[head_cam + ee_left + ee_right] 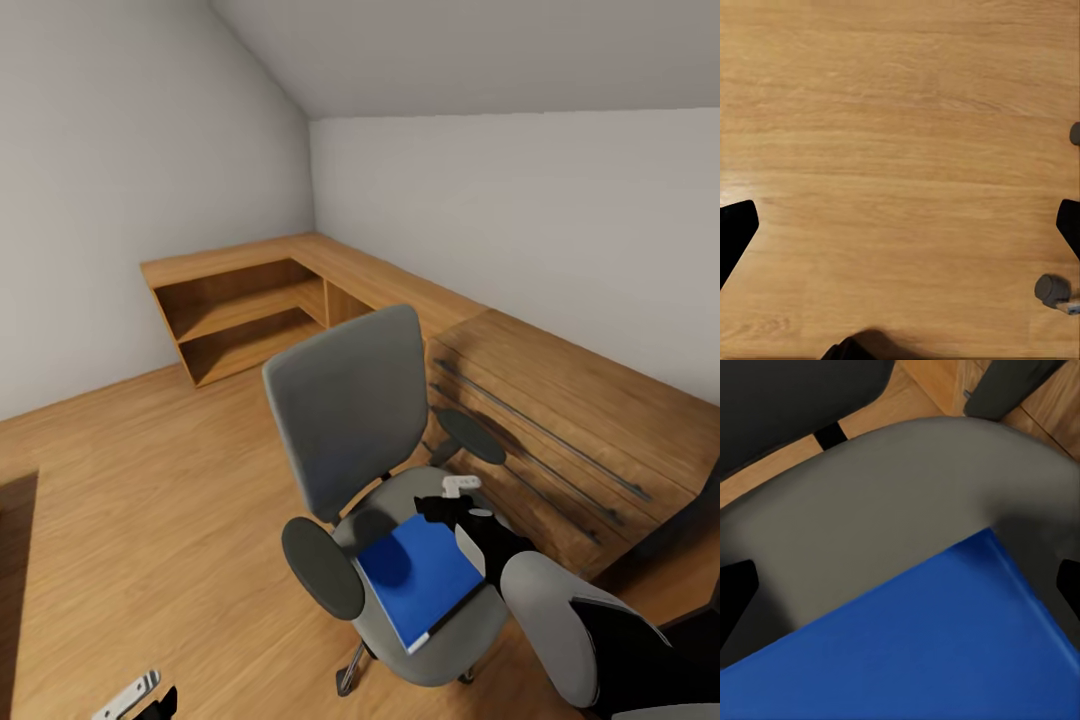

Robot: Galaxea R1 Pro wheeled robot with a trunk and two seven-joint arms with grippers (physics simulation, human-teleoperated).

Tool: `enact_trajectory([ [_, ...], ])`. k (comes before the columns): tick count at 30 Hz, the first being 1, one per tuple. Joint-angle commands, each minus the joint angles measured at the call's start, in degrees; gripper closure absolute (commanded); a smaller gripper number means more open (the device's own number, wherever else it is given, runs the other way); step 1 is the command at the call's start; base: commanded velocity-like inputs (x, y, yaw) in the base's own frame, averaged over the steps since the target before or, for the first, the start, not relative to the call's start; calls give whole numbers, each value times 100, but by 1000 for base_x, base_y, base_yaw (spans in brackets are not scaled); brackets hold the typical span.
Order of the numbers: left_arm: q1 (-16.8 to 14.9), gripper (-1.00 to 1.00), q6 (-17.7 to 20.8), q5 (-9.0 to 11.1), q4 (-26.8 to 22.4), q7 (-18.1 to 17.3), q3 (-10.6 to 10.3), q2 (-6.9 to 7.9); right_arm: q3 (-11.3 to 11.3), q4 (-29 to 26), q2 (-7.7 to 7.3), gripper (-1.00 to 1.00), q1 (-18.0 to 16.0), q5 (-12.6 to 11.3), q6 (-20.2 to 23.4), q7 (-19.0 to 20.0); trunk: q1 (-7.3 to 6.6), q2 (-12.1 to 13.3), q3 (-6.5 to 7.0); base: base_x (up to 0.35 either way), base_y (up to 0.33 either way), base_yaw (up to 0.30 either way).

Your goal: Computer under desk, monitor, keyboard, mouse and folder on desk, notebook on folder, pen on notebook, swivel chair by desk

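The folder (420, 578) lies flat on the seat of the chair (360, 420), one corner stopping short of the seat's front edge, with the right claw (462, 512) hovering just above its far side. In the right wrist view the claw's dark fingertips (736, 592) stand wide apart at either edge of the picture, with the blue cover (930, 652) and grey seat between them and nothing gripped. The left claw (900, 232) hangs low beside the robot over the wooden floor (900, 112), fingertips likewise spread wide and empty, a chair caster (1052, 289) near one of them. The folder looks thin, light and fairly stiff, with a smooth cover that is probably slippery; lying flat, it offers no purchase from above. My guess is the near corner or the white-edged side is the place to pinch, one finger under and one over, gripping firmly so it does not slide or sag.
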Motion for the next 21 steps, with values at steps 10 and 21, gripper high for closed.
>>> enact_trajectory([
  [10, -2, -100, -171, 42, 69, 19, -7, 9, -35, -5, -15, -100, -2, 77, -28, 24, 220, -405, -185, 0, 0, 0],
  [21, 0, -100, -340, 30, 88, 13, -11, 10, -34, 1, -12, -100, -2, 81, -31, 22, 264, -485, -220, 0, 0, 0],
])
